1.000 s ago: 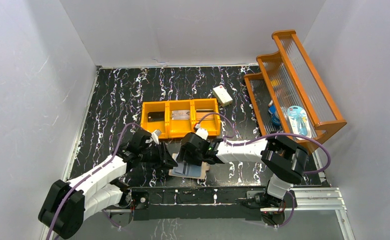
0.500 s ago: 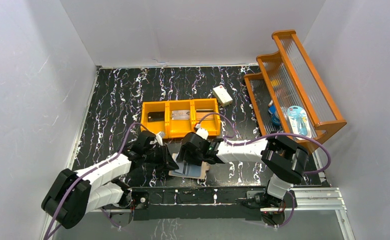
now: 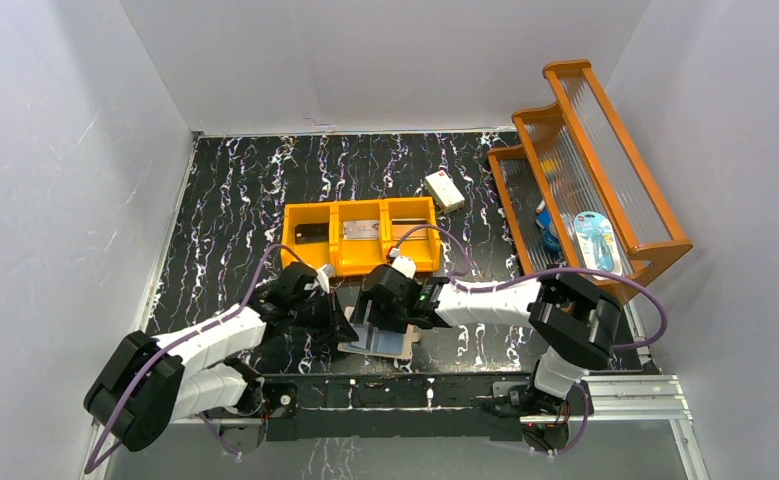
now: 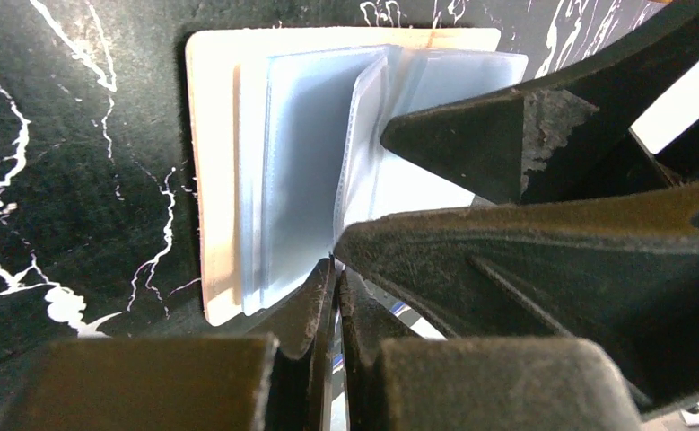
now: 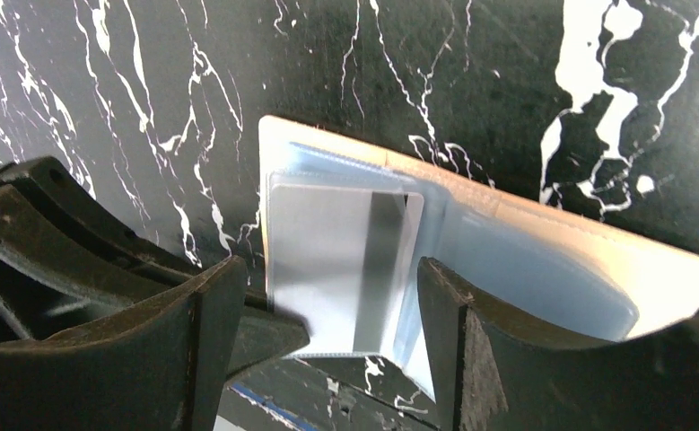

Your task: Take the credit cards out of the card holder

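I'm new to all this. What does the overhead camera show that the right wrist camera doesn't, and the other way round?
Only the overhead view shows the left arm, the right arm, the orange bin with cards lying in it, the white box and the wooden rack. Only the right wrist view shows, up close, a card with a dark stripe in a clear pocket, between the open fingers of the right gripper. Both show the holder lying open on the black marbled table.
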Controlling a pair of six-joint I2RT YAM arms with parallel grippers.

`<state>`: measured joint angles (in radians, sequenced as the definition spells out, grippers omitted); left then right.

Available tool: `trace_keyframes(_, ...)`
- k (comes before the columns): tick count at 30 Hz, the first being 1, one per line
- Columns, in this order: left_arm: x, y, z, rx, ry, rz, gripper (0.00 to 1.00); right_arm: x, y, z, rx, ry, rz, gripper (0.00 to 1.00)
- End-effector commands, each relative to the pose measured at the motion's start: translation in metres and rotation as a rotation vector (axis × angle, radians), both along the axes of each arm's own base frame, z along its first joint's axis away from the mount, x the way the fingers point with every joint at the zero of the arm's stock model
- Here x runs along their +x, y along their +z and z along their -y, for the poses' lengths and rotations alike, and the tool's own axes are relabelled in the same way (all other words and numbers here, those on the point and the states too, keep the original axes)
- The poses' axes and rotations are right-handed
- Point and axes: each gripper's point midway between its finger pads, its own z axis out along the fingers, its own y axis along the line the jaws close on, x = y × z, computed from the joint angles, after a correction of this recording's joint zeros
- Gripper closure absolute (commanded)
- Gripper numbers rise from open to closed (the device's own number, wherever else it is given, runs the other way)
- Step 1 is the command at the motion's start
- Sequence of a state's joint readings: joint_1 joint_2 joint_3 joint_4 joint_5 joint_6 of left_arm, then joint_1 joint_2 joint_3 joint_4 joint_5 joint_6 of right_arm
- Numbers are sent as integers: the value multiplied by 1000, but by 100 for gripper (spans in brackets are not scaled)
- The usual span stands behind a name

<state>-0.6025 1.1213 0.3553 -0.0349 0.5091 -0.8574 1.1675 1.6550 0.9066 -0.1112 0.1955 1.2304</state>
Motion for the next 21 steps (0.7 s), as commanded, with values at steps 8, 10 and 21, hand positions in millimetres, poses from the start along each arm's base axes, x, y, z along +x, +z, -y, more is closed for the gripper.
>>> trace_keyframes(8, 18, 25, 9, 87, -27, 124, 86, 3, 25, 41, -14, -132, 62, 21)
trace_keyframes(10, 17, 27, 14, 91, -51, 132, 81, 5, 26, 51, -16, -177, 68, 21)
trace_keyframes(21, 7, 23, 34, 142, -127, 134, 73, 7, 36, 82, 18, -297, 93, 21)
